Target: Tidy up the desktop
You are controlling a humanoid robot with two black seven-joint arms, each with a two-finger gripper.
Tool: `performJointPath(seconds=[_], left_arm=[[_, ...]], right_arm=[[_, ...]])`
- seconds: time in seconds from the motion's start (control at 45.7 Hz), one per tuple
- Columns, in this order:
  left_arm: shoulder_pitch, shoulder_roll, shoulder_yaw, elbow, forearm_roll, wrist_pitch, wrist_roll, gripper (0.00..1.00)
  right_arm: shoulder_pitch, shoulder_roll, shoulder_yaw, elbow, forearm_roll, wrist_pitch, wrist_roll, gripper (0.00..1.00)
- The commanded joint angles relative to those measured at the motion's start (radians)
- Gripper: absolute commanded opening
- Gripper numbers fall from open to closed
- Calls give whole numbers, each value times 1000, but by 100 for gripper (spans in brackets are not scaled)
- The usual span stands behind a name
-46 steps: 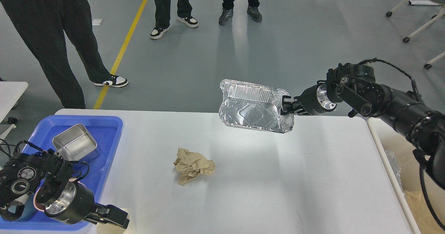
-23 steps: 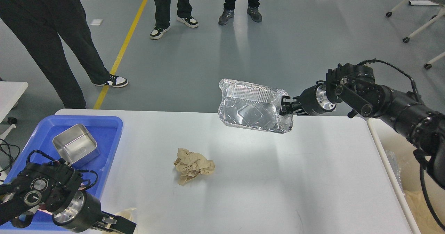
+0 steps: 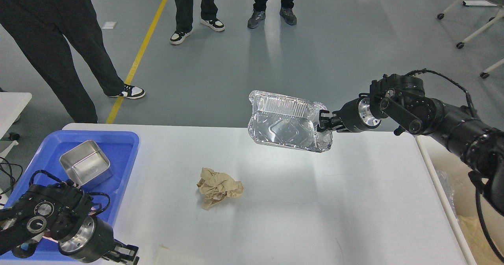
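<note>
The desktop (image 3: 315,202) is a wide white tabletop. My right gripper (image 3: 323,121) reaches in from the right and is shut on the right rim of a silver foil tray (image 3: 283,123), holding it tilted in the air above the table's far edge. A crumpled brown paper ball (image 3: 218,187) lies on the desktop left of centre. My left gripper (image 3: 125,254) is low at the bottom left corner, partly cut off by the frame edge. Its fingers are shut. A pale flat scrap (image 3: 173,255) lies on the table just right of it.
A blue plastic tray (image 3: 122,147) at the table's left end holds a steel container (image 3: 84,167). A white bin (image 3: 437,178) stands against the right end. Several people stand on the floor beyond the table. A small white table (image 3: 12,99) is at far left.
My left arm has dropped lower and shifted slightly right. The pale scrap that was under its gripper now lies free on the table. The right gripper and foil tray have barely moved.
</note>
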Motion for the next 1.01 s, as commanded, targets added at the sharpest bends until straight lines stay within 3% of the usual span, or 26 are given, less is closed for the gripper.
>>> performJointPath(seconds=[0.0,0.481,0.591,0.656,0.7,0.809,0.897,0.984], left_arm=[[-3,0,-24,0,-3,0,1,0],[-15,-4,-64,6,-6,0,1,2],[-15,-6,-86,6,-9,0,1,7],[-14,-10,-115,11,-14,0,0,18],[-14,-10,-138,12,-26,0,0,31],[-21,8,-173,20,-109,0,0,80],[-34,32,-175,53,-115,0,0,89],[-15,22,-170,92,-109,0,0,92]], right_arm=[[1,1,1,0,-1,0,0,0],[9,4,0,0,-1,-2,-2,0],[9,4,0,-2,1,0,-2,0],[9,4,1,-2,-1,0,-2,0],[9,6,0,-2,-1,-2,-2,0],[11,6,0,0,-1,-2,-2,0],[11,4,0,-2,-1,-2,-2,0],[9,6,0,-2,-1,-2,-2,0]])
